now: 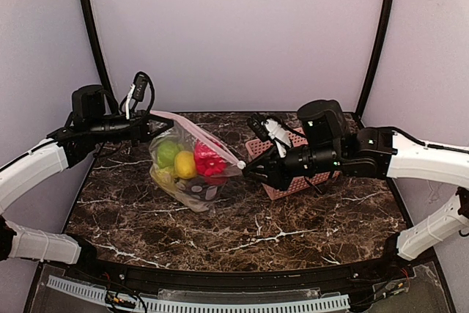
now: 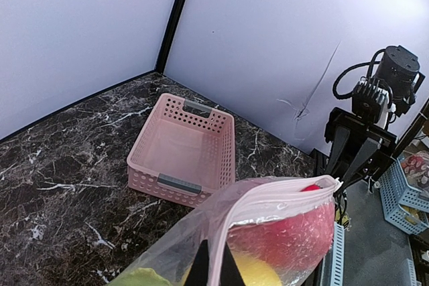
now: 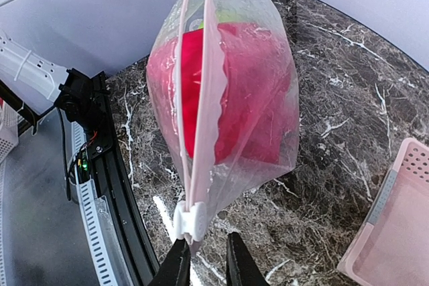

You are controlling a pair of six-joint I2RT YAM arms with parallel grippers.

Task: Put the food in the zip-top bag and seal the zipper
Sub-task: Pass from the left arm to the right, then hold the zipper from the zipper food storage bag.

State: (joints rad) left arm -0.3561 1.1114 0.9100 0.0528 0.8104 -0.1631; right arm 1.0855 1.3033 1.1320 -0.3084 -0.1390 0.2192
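The clear zip-top bag (image 1: 192, 181) hangs above the marble, stretched between both grippers. Inside it sit the food pieces: a red pepper (image 1: 209, 160), a yellow round piece (image 1: 185, 165) and a green one (image 1: 168, 153). My left gripper (image 1: 152, 126) (image 2: 214, 267) is shut on the far end of the pink zipper (image 2: 268, 195). The white slider tab (image 3: 190, 221) sits at the near end. Just below it, my right gripper (image 3: 206, 259) (image 1: 253, 168) has a narrow gap between its fingers. The bag's corner tail brushes the left finger only.
A pink lattice basket (image 2: 201, 108) (image 1: 293, 185) stands on the marble table, under and behind my right arm. In the right wrist view its corner (image 3: 395, 219) shows at lower right. The table's black front rail (image 3: 127, 232) runs well in front of the bag.
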